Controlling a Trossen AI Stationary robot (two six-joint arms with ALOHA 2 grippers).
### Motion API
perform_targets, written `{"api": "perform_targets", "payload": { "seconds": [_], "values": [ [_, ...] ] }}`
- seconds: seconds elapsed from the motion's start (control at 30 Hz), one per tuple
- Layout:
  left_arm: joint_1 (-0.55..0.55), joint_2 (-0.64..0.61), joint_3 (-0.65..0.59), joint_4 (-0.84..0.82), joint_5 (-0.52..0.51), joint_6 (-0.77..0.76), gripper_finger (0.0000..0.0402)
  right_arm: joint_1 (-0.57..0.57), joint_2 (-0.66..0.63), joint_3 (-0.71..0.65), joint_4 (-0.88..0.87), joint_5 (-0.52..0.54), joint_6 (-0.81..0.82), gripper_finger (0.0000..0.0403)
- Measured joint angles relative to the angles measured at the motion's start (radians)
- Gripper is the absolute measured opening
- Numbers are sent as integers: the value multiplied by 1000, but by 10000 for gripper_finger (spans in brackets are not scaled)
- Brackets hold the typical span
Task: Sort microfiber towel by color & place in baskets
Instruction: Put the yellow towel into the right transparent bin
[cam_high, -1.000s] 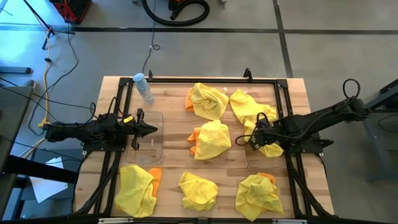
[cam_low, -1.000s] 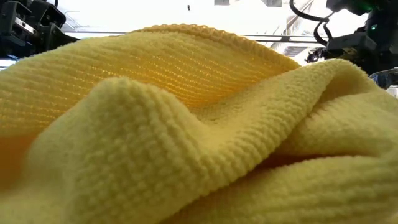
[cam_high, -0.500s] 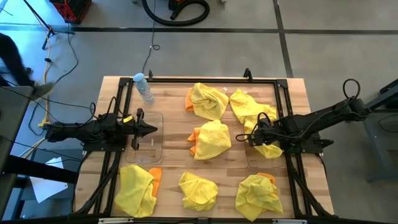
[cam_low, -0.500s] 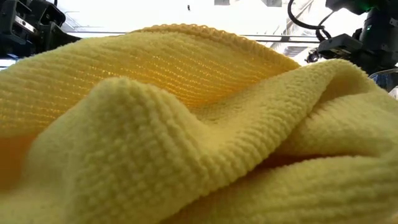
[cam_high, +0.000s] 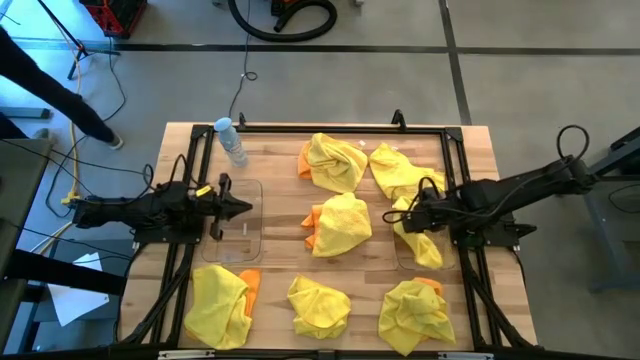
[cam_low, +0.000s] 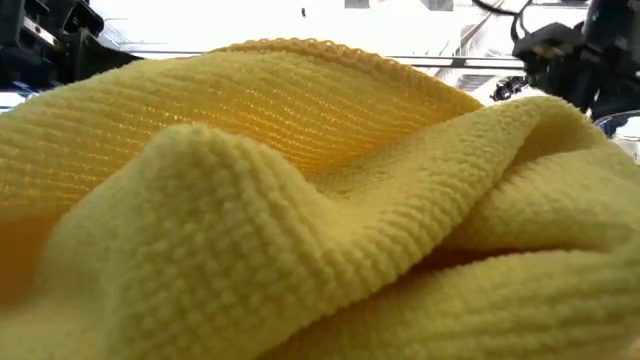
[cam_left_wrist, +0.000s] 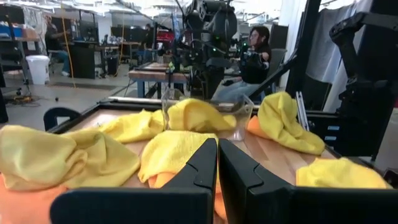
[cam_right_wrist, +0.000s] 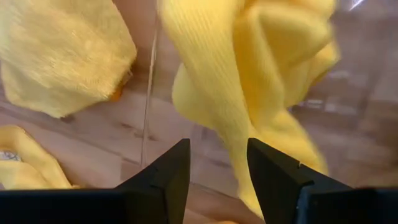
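Reaching in from the worktop's (cam_high: 480, 140) right edge, your right gripper (cam_high: 408, 216) sits over the right basket (cam_high: 402, 262), its arm stretched low and nearly level across the frame rail. A yellow towel (cam_high: 424, 240) drapes from beside it down into that basket. Your right wrist view shows the fingers (cam_right_wrist: 163, 174) spread apart with the towel (cam_right_wrist: 249, 68) hanging past them over the clear bin; whether the tips touch the cloth you cannot tell.

Your left gripper (cam_high: 240, 208) lies level over the left basket (cam_high: 252, 240), arm extended from the left edge. Its fingers (cam_left_wrist: 202, 168) are pressed almost together, holding nothing.

Other yellow towels lie loose on the wood: two at the far side (cam_high: 335, 162) (cam_high: 395, 170), one in the middle (cam_high: 340, 224), three along the near edge (cam_high: 220, 304) (cam_high: 318, 306) (cam_high: 415, 314). Orange towels show only as slivers beneath several of them, as at the near left (cam_high: 250, 280), so their full extent stays hidden. A water bottle (cam_high: 231, 141) stands at the far left corner.

Your low view is almost wholly blocked by one yellow towel (cam_low: 320, 210) against the lens; only dark arm parts show at its upper corners. A person's leg (cam_high: 60, 90) crosses the floor at far left, cut off by the frame. No label or writing can be read anywhere.
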Motion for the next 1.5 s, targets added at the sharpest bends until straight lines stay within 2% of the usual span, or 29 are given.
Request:
{"api": "perform_targets", "payload": {
  "seconds": [0.2,0.3,0.4,0.53,0.63,0.73,1.07,1.37,1.5],
  "values": [
    [0,41,80,-3,17,36,3,0,0,162,-204,133,-50,142],
    [0,102,143,-54,9,50,3,0,0,191,-244,216,-82,142],
    [0,196,215,-122,-3,44,1,0,1,193,-234,251,-132,142],
    [-6,366,322,-211,-6,41,1,0,1,178,-227,249,-193,142],
    [-29,516,419,-262,-69,10,0,0,1,178,-225,239,-254,142],
    [-53,669,530,-285,-122,-74,0,0,1,178,-225,225,-325,142],
    [-68,1118,925,-274,-122,-364,0,0,1,178,-225,226,-563,142],
    [-68,1474,1311,-535,-181,-297,0,0,0,178,-229,260,-624,142],
    [-65,1593,1396,-581,-149,-340,1,0,0,178,-228,260,-655,142]
  ]
}}
